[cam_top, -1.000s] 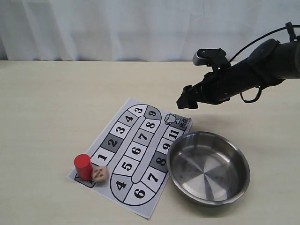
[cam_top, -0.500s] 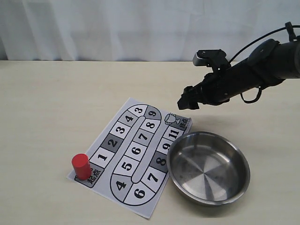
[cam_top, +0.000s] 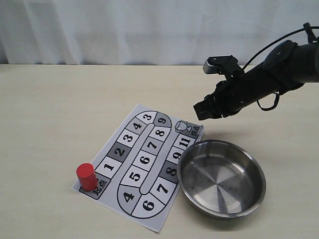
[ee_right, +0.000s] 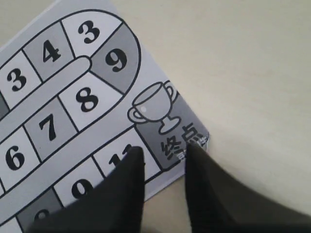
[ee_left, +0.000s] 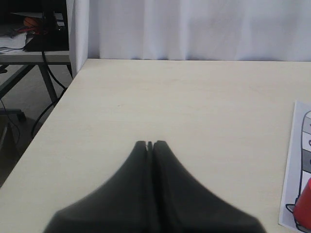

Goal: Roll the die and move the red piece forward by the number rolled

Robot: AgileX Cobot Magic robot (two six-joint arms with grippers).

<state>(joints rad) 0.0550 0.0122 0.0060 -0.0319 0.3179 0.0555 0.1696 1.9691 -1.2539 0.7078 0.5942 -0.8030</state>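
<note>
The red piece (cam_top: 86, 176) stands upright on the start square at the near left corner of the numbered paper board (cam_top: 144, 164); its edge also shows in the left wrist view (ee_left: 305, 208). The die shows in no view. My right gripper (cam_top: 202, 110) hovers open and empty above the board's finish end, its two fingers over the trophy square (ee_right: 163, 114) and the 11 square, the gripper (ee_right: 164, 154) well apart from the red piece. My left gripper (ee_left: 150, 144) is shut with nothing in it, over bare table to the left of the board (ee_left: 297, 165).
A steel bowl (cam_top: 239, 164) sits on the table against the board's right side, below the right arm; nothing shows inside it. A white curtain closes the back. The table's left edge (ee_left: 53, 111) drops off beside the left gripper.
The die that lay beside the red piece one second ago is gone from view. The right gripper has shifted slightly right.
</note>
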